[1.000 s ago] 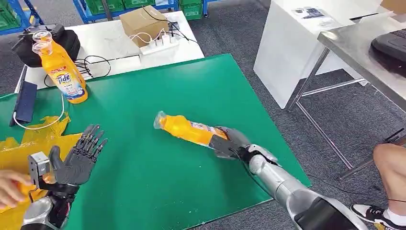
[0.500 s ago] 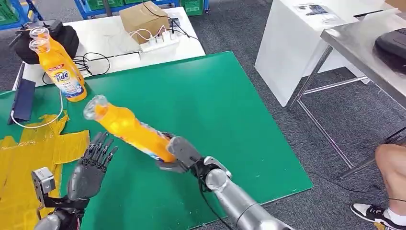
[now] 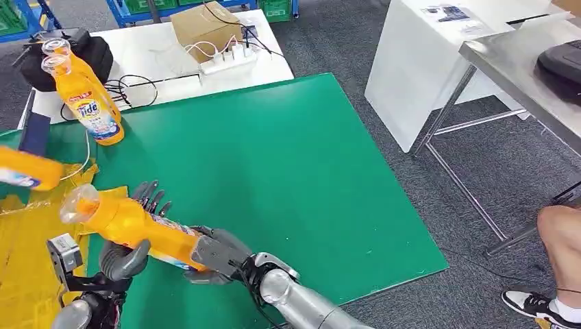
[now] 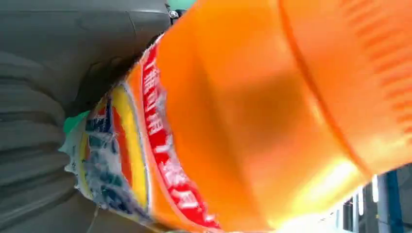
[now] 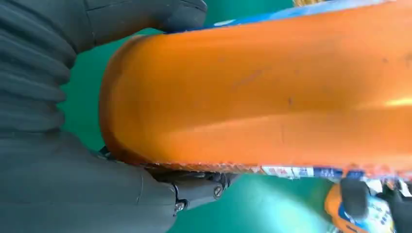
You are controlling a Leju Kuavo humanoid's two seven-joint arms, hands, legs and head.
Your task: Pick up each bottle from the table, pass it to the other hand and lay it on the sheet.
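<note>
Orange bottle [image 3: 130, 226] hangs over the green mat's [image 3: 288, 164] 8 o'clock corner, base gripped by the right hand [image 3: 216, 252] — cap aimed w/ the yellow sheet [image 3: 27, 260] at 9 o'clock, so left hand [image 3: 130, 250], fingers cupping its middle, can take it.

Orange bottle [image 3: 130, 227] with clear cap and printed label lies tilted off the table, cap end raised toward the yellow sheet [image 3: 20, 274]. Two more orange bottles [image 3: 85, 103] stand upright, touching, at the green table's [image 3: 288, 157] far left edge. Yellow sheet lies crinkled at near left.
</note>
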